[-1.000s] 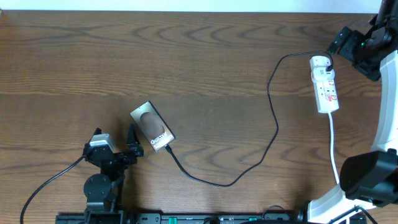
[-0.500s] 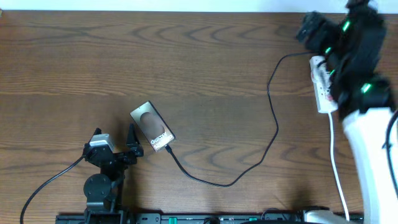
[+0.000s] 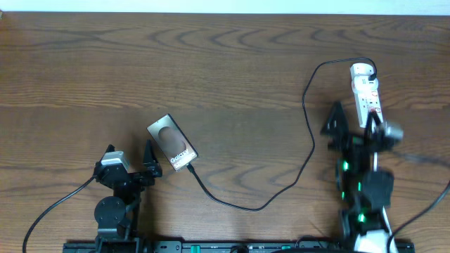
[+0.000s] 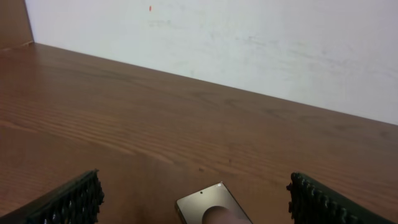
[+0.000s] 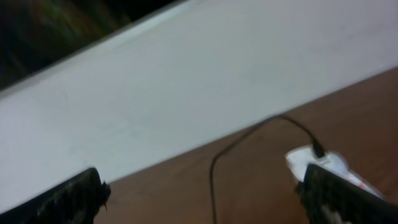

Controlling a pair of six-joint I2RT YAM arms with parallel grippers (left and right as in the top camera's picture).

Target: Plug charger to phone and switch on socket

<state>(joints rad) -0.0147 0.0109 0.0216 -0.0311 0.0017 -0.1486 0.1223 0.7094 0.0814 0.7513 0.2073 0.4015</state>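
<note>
The phone [image 3: 172,145] lies flat on the wooden table, left of centre, and shows at the bottom of the left wrist view as phone [image 4: 211,210]. The charger cable [image 3: 311,144] runs from the phone's lower end in a long loop to a black plug [image 3: 370,70] on the socket [image 3: 366,93], a white strip at the back right. My left gripper [image 3: 130,153] stands open just left of the phone, left gripper [image 4: 194,182] holding nothing. My right gripper [image 3: 354,121], blurred, is open just in front of the socket, right gripper [image 5: 200,186] empty, with the cable [image 5: 214,168] and socket [image 5: 316,163] ahead.
A white wall [image 4: 249,37] borders the table's far edge. The socket's white cord [image 3: 373,144] runs toward the front right, under the right arm. A thin black lead [image 3: 53,207] trails from the left gripper's wrist camera at the front left.
The right arm has swung from the back right corner beside the socket down to the front right, in front of the socket. The left arm, phone and cable have not moved.
</note>
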